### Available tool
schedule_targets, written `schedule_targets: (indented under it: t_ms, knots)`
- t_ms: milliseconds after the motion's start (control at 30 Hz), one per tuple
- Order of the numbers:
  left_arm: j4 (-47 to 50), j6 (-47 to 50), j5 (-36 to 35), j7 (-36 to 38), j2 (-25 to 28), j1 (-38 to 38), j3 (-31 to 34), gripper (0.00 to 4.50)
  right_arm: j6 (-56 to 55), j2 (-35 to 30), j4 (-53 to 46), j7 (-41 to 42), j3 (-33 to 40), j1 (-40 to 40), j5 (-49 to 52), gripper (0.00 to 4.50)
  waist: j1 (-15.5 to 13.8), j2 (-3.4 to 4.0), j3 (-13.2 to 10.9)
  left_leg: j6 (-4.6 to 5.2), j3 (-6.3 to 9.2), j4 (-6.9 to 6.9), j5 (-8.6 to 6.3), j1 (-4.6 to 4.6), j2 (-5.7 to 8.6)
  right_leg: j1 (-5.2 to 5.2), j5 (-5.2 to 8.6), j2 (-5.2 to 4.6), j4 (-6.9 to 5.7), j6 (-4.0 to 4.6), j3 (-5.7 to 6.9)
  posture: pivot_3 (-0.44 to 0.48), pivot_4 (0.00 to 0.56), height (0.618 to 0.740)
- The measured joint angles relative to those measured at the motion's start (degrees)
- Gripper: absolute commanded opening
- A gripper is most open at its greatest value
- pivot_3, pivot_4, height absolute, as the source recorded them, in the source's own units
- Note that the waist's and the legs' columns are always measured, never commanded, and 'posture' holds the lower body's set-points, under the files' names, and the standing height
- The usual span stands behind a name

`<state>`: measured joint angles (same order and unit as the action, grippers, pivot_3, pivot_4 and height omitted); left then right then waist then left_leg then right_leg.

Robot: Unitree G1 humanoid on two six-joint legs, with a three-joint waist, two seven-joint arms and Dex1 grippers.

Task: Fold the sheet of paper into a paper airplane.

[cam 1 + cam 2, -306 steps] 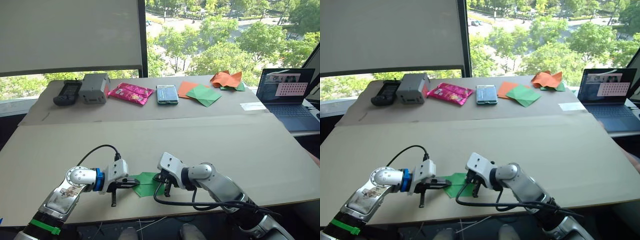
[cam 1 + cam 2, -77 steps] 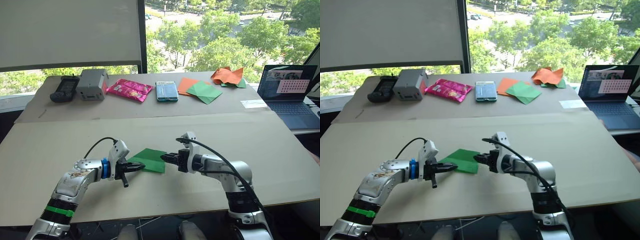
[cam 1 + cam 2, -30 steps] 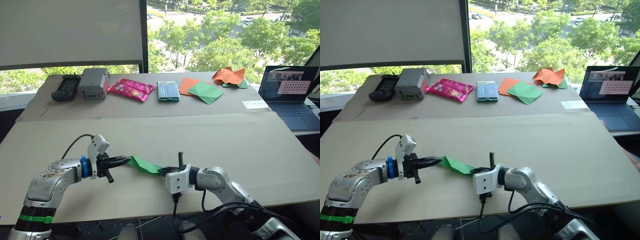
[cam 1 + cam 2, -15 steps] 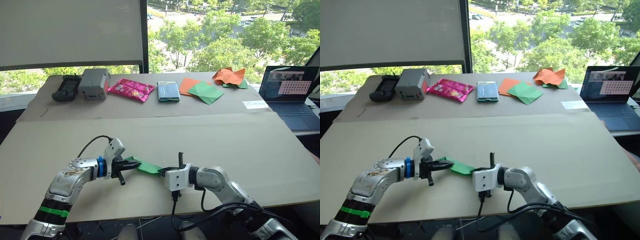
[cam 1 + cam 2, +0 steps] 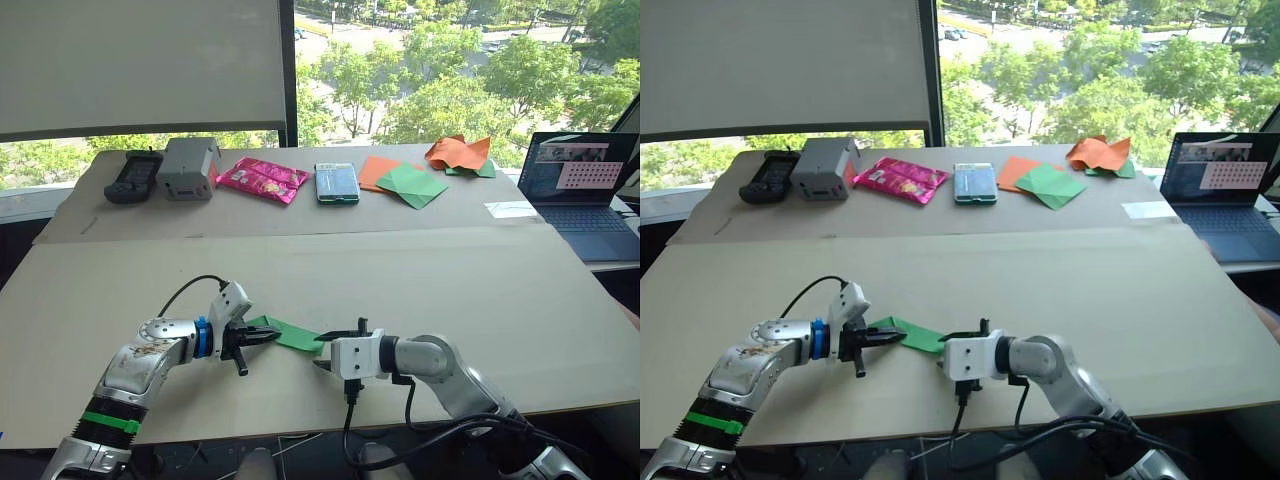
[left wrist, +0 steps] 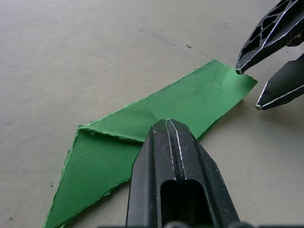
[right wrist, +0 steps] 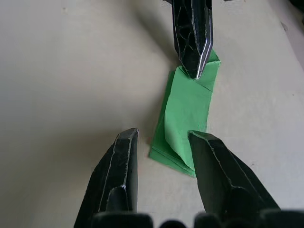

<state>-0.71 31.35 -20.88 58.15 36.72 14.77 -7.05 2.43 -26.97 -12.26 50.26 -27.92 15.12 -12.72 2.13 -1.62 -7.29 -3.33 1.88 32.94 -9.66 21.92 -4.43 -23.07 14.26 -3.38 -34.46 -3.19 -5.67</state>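
Left eye view had the folded sheet of paper (image 5: 289,333) lying near the table's (image 5: 480,280) front edge, its long axis running between both grippers. The left gripper (image 5: 270,339) pinched one end; the right gripper (image 5: 322,350) stood parted just beside the other, looking equally near.

Near table (image 5: 520,300) open right of and beyond the two grippers. Left gripper (image 5: 272,338) stays shut at the sheet of paper (image 5: 292,334) and right gripper has just let go of the opposite end. Clutter along the far edge only.
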Motion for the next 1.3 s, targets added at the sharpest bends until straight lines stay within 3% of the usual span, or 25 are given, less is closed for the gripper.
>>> schedule_targets:
  t_ms: [200, 400, 700, 900, 1300]
  knots:
    - [-0.46, -0.29, 0.25, -0.08, -0.19, 0.08, 0.30, 0.00, 12.82, 6.35, -3.61, -0.15, 2.97, 3.58, 5.43, 1.83, 0.08, 0.00, 0.00, -0.02, 0.01, 0.00, -0.01, -0.04, 0.00, -0.05, 0.00, 0.01, -0.17, 0.00, 0.00, 0.000, 0.150, 0.721]
    - [-1.33, -0.68, 0.32, -0.16, -0.59, 0.37, 0.52, 0.00, 21.38, 11.89, -1.52, -4.72, 2.40, 7.89, 5.87, 0.03, -0.10, 0.02, 0.03, -0.02, 0.00, 0.02, -0.01, -0.08, 0.00, -0.07, 0.00, 0.01, -0.42, 0.00, 0.01, 0.000, 0.150, 0.721]
    - [-1.62, -1.54, 0.65, -0.28, -0.57, 0.27, 0.60, 0.00, 24.01, 12.43, 5.20, -6.95, -0.97, 8.17, 4.04, 0.03, 0.08, 0.03, 0.03, -0.01, 0.00, 0.01, -0.01, -0.09, 0.00, -0.09, 0.00, 0.01, -0.47, 0.01, 0.01, 0.000, 0.150, 0.721]
    - [-1.51, -2.61, 1.13, -0.44, -0.55, -0.16, 0.60, 0.00, 27.23, 16.07, 9.34, -9.16, -2.19, 11.24, 3.65, 0.03, 0.22, 0.04, 0.04, -0.01, 0.01, 0.01, 0.00, -0.11, 0.00, -0.08, 0.00, 0.01, -0.51, 0.00, 0.01, 0.000, 0.150, 0.721]
    - [-1.25, -2.52, 1.37, -0.92, -0.54, -0.85, 0.58, 0.00, 35.45, 16.22, 9.35, -7.79, -4.62, 13.90, 3.01, 0.03, 0.27, 0.23, 0.60, -0.03, 0.01, 0.00, -0.02, -0.19, 0.00, -0.06, 0.00, 0.01, -0.53, 0.00, 0.01, 0.000, 0.150, 0.721]
